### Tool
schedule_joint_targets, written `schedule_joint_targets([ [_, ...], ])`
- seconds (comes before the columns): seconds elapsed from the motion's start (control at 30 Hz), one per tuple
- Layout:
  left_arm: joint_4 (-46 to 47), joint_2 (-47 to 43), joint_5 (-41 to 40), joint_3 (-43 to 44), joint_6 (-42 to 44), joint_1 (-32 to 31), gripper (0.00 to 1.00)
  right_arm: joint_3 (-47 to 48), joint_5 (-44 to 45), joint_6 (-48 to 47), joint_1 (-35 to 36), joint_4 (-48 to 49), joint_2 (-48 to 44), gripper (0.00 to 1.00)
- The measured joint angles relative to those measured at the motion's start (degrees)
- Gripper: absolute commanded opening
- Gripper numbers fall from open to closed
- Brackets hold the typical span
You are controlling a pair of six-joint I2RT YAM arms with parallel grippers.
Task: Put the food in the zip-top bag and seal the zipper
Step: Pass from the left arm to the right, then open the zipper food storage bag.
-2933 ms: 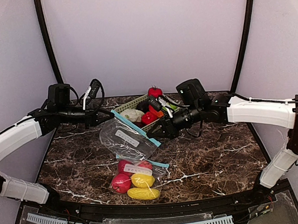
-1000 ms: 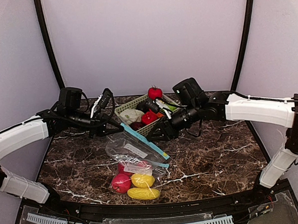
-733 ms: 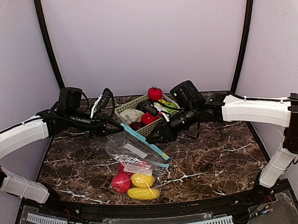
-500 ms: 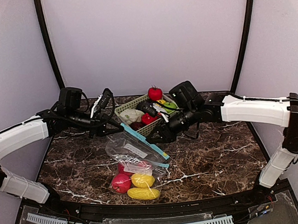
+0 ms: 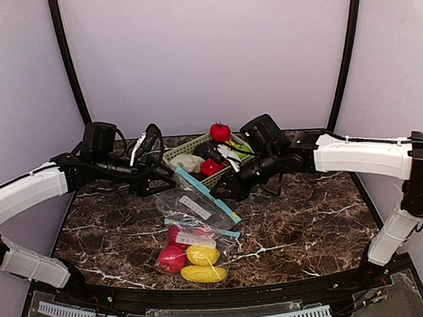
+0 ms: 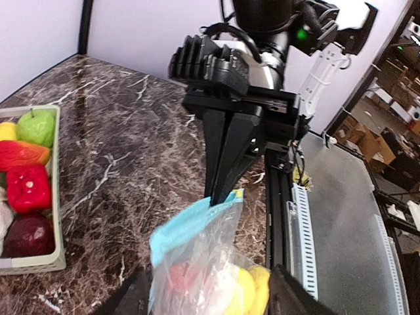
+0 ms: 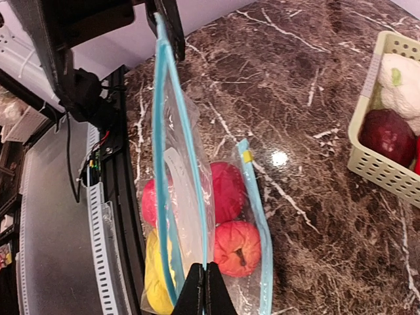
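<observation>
Presently on the dark marbled desk (image 5: 307, 217):

- Zip-top bag (image 5: 194, 205): clear, with a white label and a blue zipper strip. It is held up at a tilt at centre.
- Right gripper (image 7: 205, 274): fingers pinched tight on the middle of the zipper strip.
- Left gripper (image 5: 164, 181): fingers spread wide. The strip's far-left end lies between them, and I cannot tell whether it touches either one.
- Second bag (image 5: 201, 233): lies flat on the desk, just near of the held bag. It contains food: red fruits (image 5: 172, 258) and yellow fruits (image 5: 202, 255).
- Basket (image 5: 174, 152): pale green and slatted, at the far centre. It contains food:
  - pale cabbage (image 5: 188, 162)
  - dark purple piece (image 7: 387, 134)
  - red pepper (image 6: 27, 187)
  - green apple (image 6: 36, 126)
  - red tomato (image 5: 220, 132), at the basket's far end
</observation>
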Motion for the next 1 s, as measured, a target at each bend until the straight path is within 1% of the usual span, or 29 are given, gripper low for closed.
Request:
schedule_joint_targets([
  [0.07, -1.0, -0.5, -3.7, 0.4, 0.4, 0.0, 0.75, 0.0, 3.4, 0.3, -0.3, -0.9, -0.6, 0.0],
  [0.23, -0.3, -4.5, -14.6, 0.2, -2.1, 0.0, 0.77, 0.0, 12.8, 0.6, -2.7, -4.6, -4.5, 0.0],
  [0.37, 3.1, -8.3, -21.2, -0.7, -8.7, -0.3, 0.77, 0.0, 19.1, 1.2, -3.6, -7.0, -7.5, 0.0],
  [0.5, 10.9, -10.3, -25.2, -5.0, -19.5, -1.5, 0.77, -0.1, 21.4, 3.3, -3.3, -6.8, -8.1, 0.0],
  [0.67, 22.1, -7.6, -28.5, -11.7, -33.7, -3.9, 0.78, -0.9, 24.0, 7.9, -1.1, -2.5, -6.9, 0.0],
  [0.77, 26.3, -4.1, -29.9, -12.9, -39.3, -6.0, 0.78, -0.9, 25.2, 10.4, 0.7, 0.8, -4.2, 0.0],
  [0.87, 30.6, -0.7, -30.5, -13.0, -43.1, -7.3, 0.79, -0.6, 25.6, 12.3, 2.3, 2.8, -0.8, 0.0],
  [1.0, 34.2, 2.4, -30.6, -13.0, -46.0, -8.0, 0.8, 0.0, 25.2, 13.8, 4.4, 5.0, 2.9, 0.0],
])
